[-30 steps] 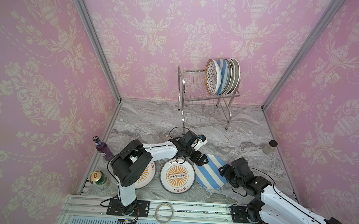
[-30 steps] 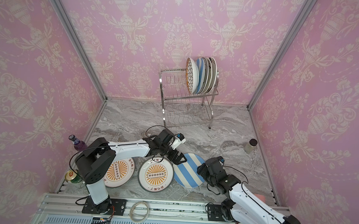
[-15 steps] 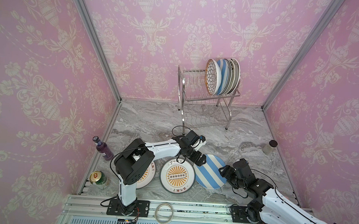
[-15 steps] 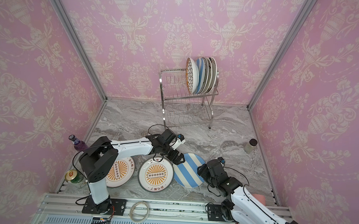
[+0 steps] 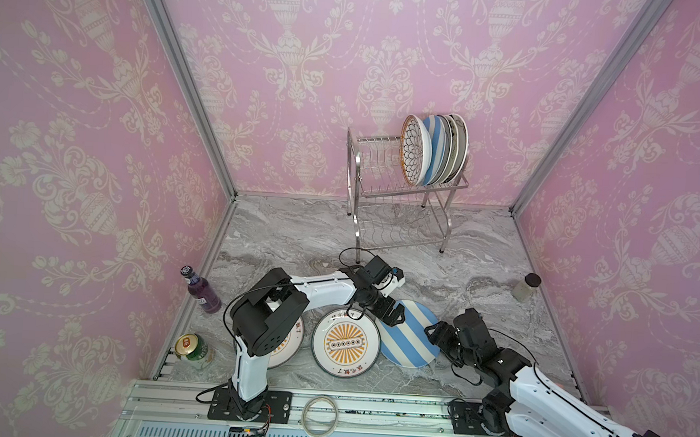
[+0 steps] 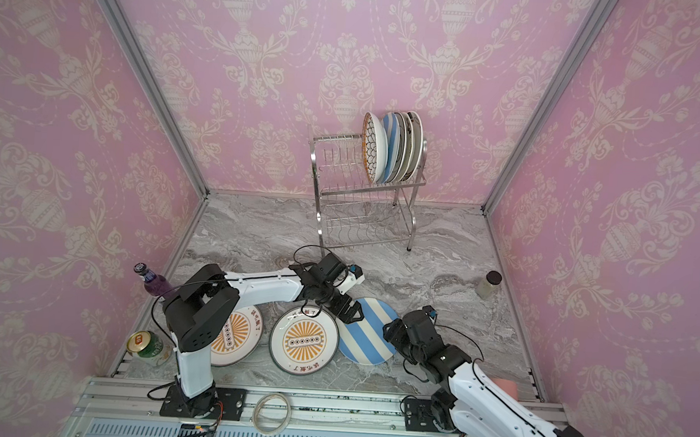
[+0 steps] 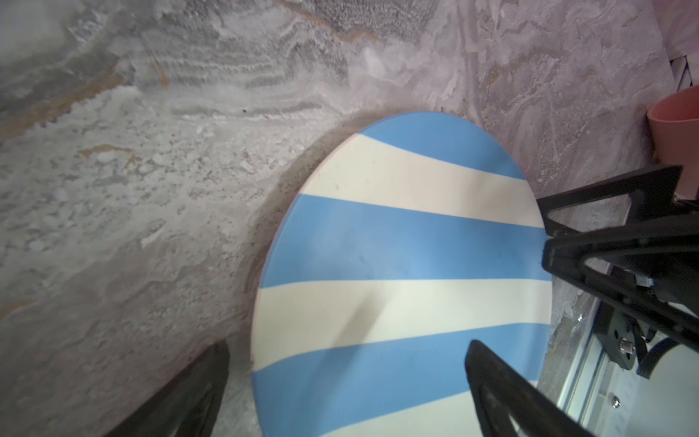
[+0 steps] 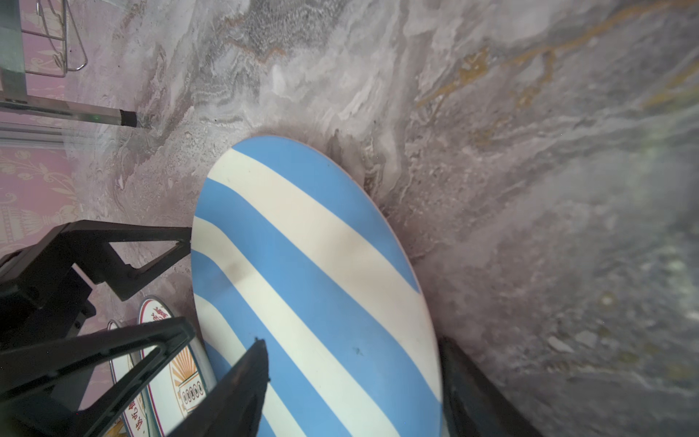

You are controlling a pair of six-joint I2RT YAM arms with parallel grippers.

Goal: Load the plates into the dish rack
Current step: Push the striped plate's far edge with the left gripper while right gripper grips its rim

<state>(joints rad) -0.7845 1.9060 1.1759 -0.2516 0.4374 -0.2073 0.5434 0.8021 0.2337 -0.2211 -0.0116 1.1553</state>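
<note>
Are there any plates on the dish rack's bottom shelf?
No, the plates in the dish rack all stand on its top shelf, and the bottom shelf shows only bare wires.

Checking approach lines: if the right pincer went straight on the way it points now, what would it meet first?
The blue-and-white striped plate. The open right pincer straddles its near rim, so going on would probably run that rim deeper between the jaws, though depth is hard to judge.

White arm links (image 5: pixel 319 292), black joints (image 5: pixel 267 318), looped black cables (image 5: pixel 354 249), black tool fingers (image 7: pixel 488 370) (triangular, open-framed).
</note>
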